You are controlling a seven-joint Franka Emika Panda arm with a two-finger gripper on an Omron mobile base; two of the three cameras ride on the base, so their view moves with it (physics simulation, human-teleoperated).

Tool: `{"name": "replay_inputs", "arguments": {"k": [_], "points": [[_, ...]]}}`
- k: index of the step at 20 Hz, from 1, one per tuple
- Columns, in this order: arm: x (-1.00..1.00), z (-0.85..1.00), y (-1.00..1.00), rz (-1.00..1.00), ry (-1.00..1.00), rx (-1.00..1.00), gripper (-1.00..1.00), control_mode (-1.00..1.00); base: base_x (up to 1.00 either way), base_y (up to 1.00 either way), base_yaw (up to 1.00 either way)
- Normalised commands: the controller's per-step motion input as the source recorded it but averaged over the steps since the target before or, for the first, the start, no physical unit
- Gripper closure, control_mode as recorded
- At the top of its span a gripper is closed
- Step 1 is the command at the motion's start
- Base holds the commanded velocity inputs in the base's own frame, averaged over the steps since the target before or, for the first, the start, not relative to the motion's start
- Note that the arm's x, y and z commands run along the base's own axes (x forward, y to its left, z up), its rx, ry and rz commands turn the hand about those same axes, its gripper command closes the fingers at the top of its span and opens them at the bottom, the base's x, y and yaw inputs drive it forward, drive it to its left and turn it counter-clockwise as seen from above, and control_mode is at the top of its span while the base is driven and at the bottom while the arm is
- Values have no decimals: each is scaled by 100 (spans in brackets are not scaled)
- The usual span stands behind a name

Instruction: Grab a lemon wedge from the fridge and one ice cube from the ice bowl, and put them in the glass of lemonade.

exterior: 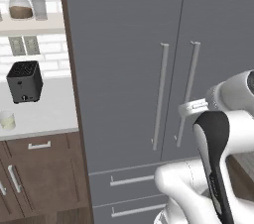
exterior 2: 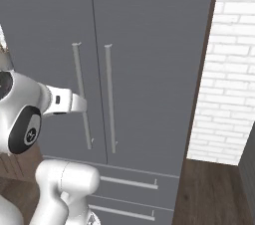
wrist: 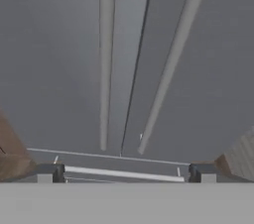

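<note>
The fridge (exterior: 124, 69) is a tall grey cabinet with both doors closed, two vertical silver bar handles (exterior: 161, 94) at the middle and two drawers below. My gripper (exterior: 191, 107) hovers in front of the doors at handle height, also seen from the other side as my gripper (exterior 2: 79, 103). In the hand view my gripper (wrist: 126, 172) is open, its fingertips (wrist: 52, 172) wide apart with nothing between them, facing both handles (wrist: 105, 59). The glass of lemonade (exterior: 7, 119) stands on the counter at far left. The lemon wedge, ice cube and ice bowl are out of view.
A black toaster (exterior: 25, 82) sits on the pale counter (exterior: 44, 114) left of the fridge, above brown cupboards (exterior: 39, 178). A lidded jar (exterior: 20, 6) and a tall grey glass (exterior: 38, 4) stand on a shelf. A white brick wall (exterior 2: 229, 69) flanks the fridge's right side.
</note>
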Motion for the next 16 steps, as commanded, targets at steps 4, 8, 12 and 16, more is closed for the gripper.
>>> {"name": "replay_inputs", "arguments": {"k": [4,8,12,16], "points": [[0,0,0,0,0,0,-100,100,-98,0,2],[0,0,0,0,0,0,-100,100,-99,39,2],[0,0,0,0,0,0,-100,100,-39,100,0],[0,0,0,0,0,0,-100,100,5,100,-3]]}}
